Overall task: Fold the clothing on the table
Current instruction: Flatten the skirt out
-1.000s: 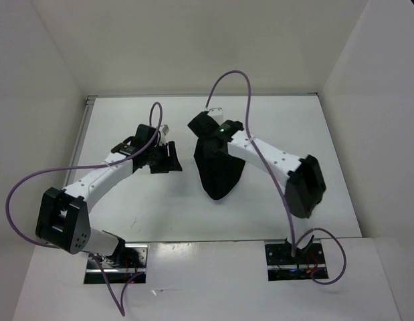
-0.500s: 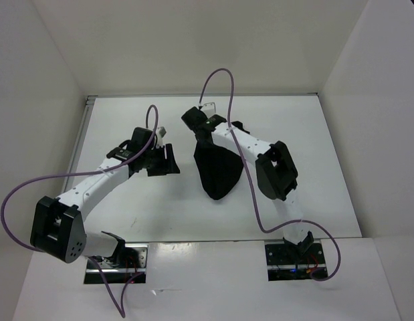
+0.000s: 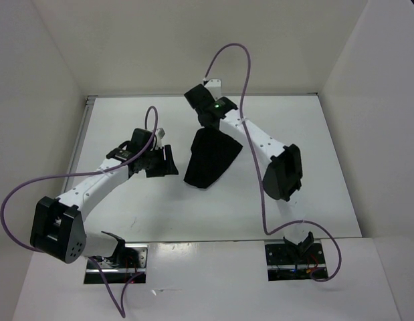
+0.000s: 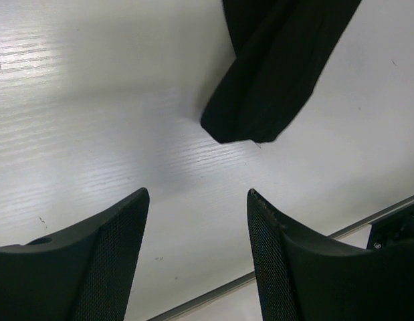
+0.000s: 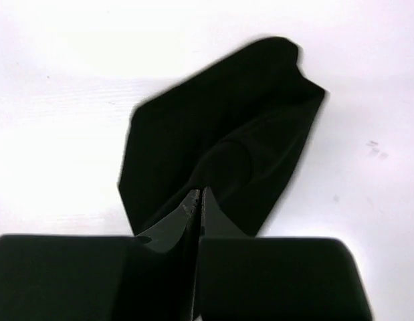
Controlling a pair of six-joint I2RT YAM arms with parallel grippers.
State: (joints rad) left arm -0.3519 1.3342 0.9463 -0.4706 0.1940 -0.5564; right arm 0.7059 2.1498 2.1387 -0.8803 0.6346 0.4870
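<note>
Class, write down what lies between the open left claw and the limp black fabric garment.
Only bare white tabletop: in the left wrist view the left claw stands open and empty, with the black fabric garment clear ahead of it.

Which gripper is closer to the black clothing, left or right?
Right. The right gripper is shut on the clothing at its far end; the left gripper hangs open to its left, apart from it.

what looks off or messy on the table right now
The black clothing is bunched into a lopsided, creased wedge in the middle of the table, not a neat fold. Its far end is pinched in the shut jaws of the right arm. Nothing spilled or damaged.
</note>
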